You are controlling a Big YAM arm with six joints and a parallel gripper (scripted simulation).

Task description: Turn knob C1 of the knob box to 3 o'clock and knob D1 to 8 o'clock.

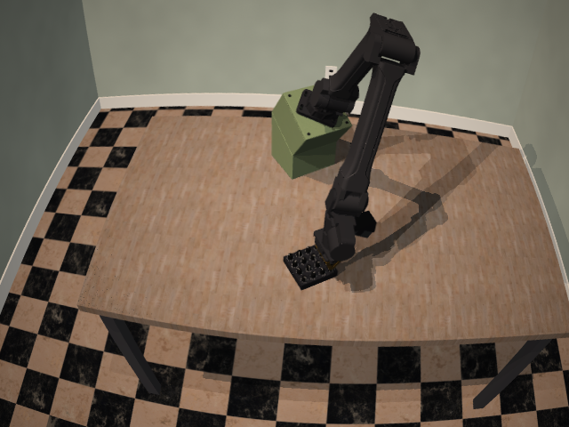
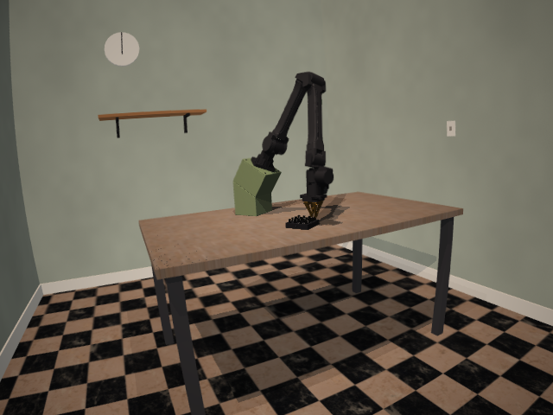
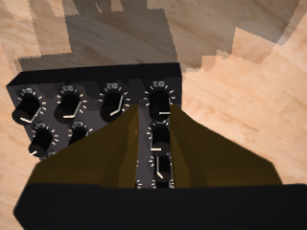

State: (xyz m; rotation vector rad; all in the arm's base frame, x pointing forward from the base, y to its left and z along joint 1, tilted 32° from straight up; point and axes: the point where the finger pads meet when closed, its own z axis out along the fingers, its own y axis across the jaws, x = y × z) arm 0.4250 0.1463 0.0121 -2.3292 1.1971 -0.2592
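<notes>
The black knob box [image 1: 311, 269] stands on the wooden table, also in the side view [image 2: 301, 221]. In the wrist view its front row is at the top of the picture. Knob D1 [image 3: 159, 103] is at the top right, and its white line points to the right of the picture. Knob C1 [image 3: 159, 140] is just below it, with its line pointing to the left of the picture. My gripper [image 3: 153, 114] [image 1: 332, 262] points down over this column. Its brown fingers stand on either side of D1 with a small gap, open and holding nothing. Knob B1 [image 3: 162, 170] shows lower down between the fingers.
The arm's green base block [image 1: 305, 132] [image 2: 254, 188] stands at the back of the table, behind the knob box. The other knobs of row D [image 3: 69, 105] lie to the left in the wrist view. The fingers hide parts of the rows below.
</notes>
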